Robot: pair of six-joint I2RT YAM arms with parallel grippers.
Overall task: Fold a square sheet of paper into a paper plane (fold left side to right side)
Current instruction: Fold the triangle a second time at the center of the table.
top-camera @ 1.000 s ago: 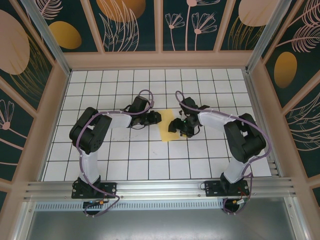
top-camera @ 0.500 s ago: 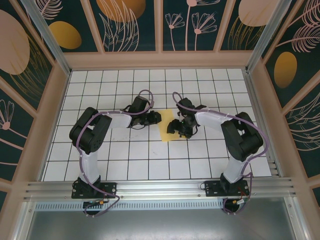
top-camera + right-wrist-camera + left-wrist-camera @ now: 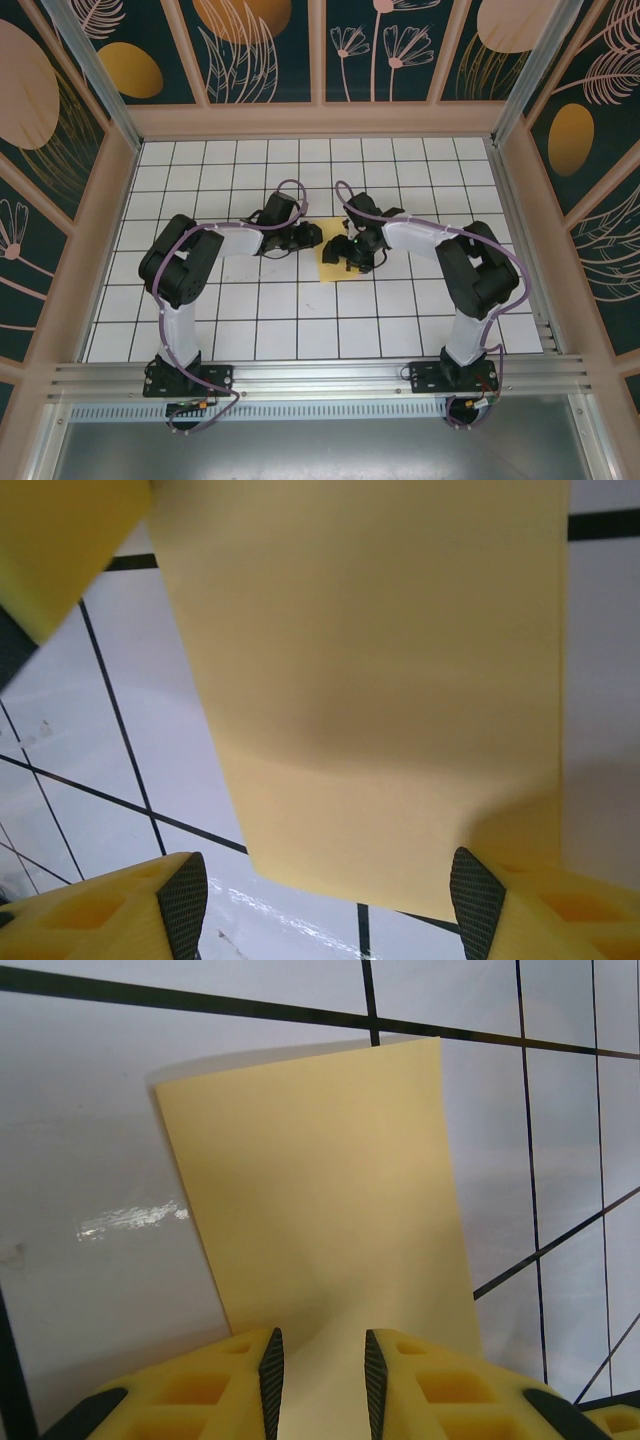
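The square sheet of paper point(image 3: 328, 268) is yellow and lies on the white grid table between my two grippers. It shows as a flat rectangle, narrower than it is long point(image 3: 320, 1180). No paper plane is in view. My left gripper point(image 3: 313, 237) sits at the sheet's far left edge, its jaws a narrow gap apart point(image 3: 320, 1336) over the paper, which runs under and between the fingers. My right gripper point(image 3: 346, 250) hangs wide open point(image 3: 325, 862) above the sheet point(image 3: 380, 680). Its right finger point(image 3: 478, 900) is at the paper's near corner.
The table point(image 3: 300, 330) is a grid of white tiles with black lines, walled by wooden rails point(image 3: 320, 120) at the back and sides. A yellow finger of the left gripper point(image 3: 60, 540) shows at the top left of the right wrist view.
My right gripper has slid left, further over the yellow sheet, and covers more of it. The left gripper and the sheet have stayed put.
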